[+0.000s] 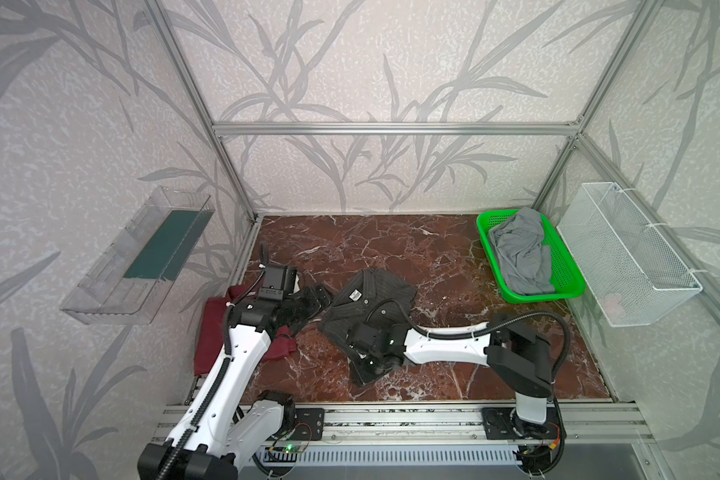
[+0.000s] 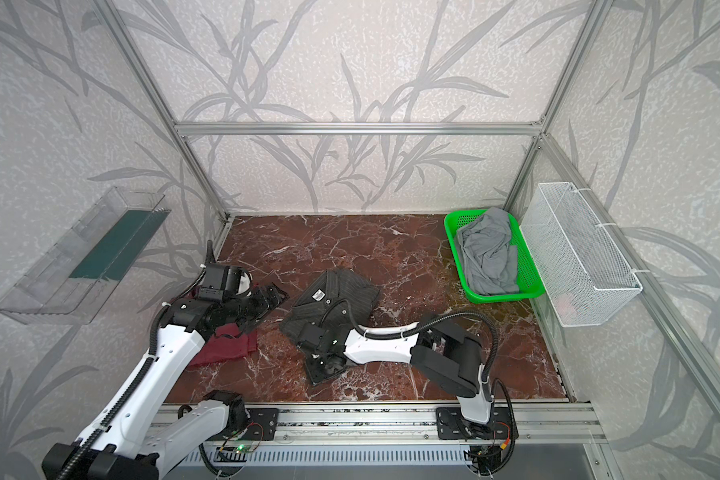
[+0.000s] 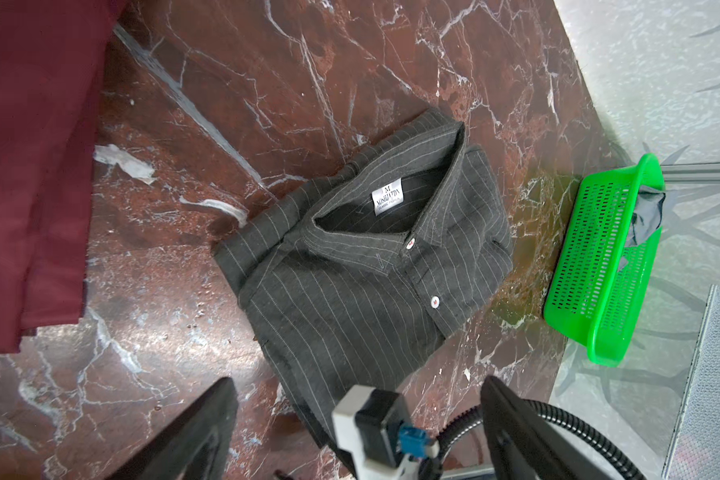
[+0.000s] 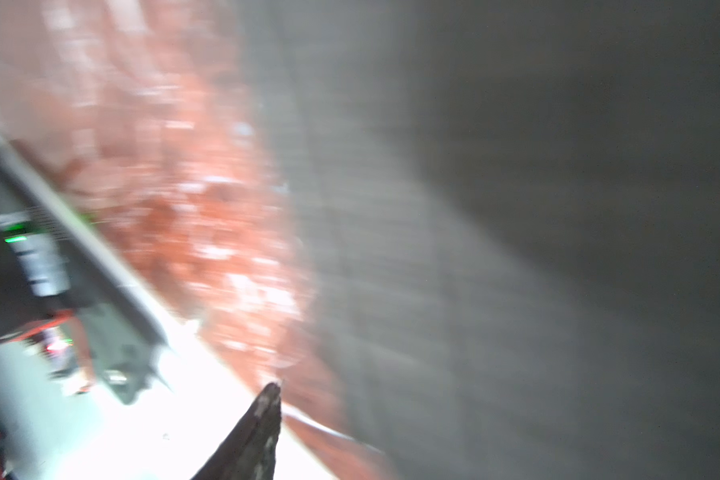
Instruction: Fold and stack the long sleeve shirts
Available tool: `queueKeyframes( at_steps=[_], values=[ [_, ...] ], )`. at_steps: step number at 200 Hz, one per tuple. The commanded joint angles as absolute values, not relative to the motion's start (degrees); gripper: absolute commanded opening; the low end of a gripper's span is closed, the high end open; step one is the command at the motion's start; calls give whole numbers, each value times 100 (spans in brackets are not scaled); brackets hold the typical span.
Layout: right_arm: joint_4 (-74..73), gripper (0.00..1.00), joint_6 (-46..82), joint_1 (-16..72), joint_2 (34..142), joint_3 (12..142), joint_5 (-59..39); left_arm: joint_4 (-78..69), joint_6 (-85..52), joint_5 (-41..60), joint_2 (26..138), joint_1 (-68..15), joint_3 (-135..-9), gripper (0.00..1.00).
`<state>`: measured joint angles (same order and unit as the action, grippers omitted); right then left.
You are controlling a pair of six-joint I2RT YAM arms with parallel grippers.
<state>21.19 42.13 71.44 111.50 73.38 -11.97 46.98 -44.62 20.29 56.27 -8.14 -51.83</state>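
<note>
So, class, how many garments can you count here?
3: pinstriped charcoal shirt mid-table, maroon shirt under the left arm, grey garment in the green basket. More could be hidden.

Stereo pair above, a camera per wrist.
Both top views look steeply down from the robot's side over the whole bench (image 1: 391,249), almost identical. The left wrist view looks down at the striped shirt (image 3: 350,291) and green basket (image 3: 599,257), both also in the top views. The right wrist view sits close against the shirt, blurred.
</note>
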Motion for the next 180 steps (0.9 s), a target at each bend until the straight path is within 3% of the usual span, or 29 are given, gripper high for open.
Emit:
queueKeyframes(
  at_steps=[1,43,61,77,88,107,143,180],
  values=[
    [2259,60,3914,7198,11034,7728,-1264,5224,-4182,2131,5590,-782,-5206,92],
    [3839,58,2808,6549,9668,7624,187,4879,-4525,2470,5211,-822,-4366,91],
    [3921,52,2312,5818,9410,7582,2,4706,-4661,2508,5108,-897,-4138,89],
    [3964,43,1989,5248,9603,7752,-37,4551,-4835,2464,5092,-1088,-3986,88],
    [3929,30,1786,4961,9878,7915,-223,4385,-5029,2369,5097,-1347,-3873,87],
    [3857,23,1602,4600,10513,8229,-409,4087,-5393,2028,5187,-1984,-3710,86],
    [3830,15,1631,4352,11729,8743,-425,3413,-5846,1984,5486,-2475,-3283,76],
    [3788,16,2342,4348,11765,8225,-389,3322,-5835,1865,5583,-2504,-3109,74]
  ],
)
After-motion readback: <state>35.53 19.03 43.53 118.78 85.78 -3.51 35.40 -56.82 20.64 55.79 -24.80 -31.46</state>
